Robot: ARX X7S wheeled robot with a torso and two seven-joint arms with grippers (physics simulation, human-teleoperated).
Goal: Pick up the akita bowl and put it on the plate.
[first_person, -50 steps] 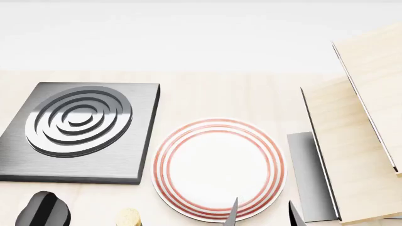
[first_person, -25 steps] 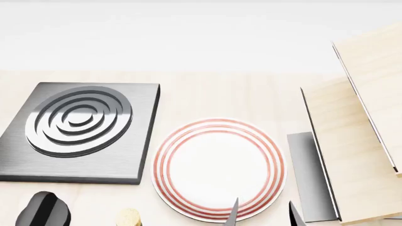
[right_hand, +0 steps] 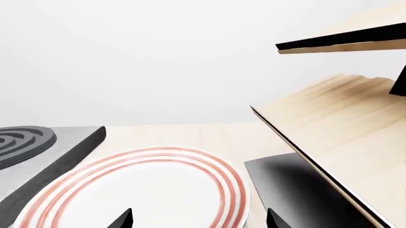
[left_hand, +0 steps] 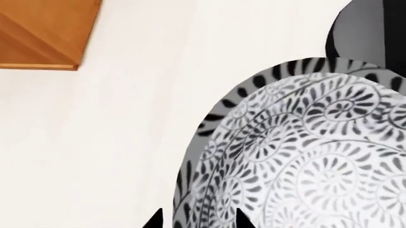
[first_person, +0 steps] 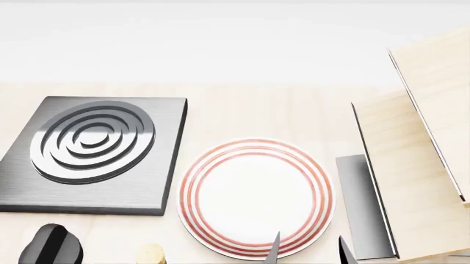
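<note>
Akita bowl [left_hand: 304,156] at left jaws; plate [first_person: 256,197] bare

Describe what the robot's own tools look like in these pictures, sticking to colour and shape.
Only fingertips show. The right tool ends in two dark grey, thin, pointed blades at the head view's lower edge; in its wrist view they are black points. The left tool shows two small black triangular tips. No cables or markings are visible.

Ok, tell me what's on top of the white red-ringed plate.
Nothing rests on the flat white red-ringed plate. Only the right gripper's fingertips overlap its near rim, hiding that bit.
</note>
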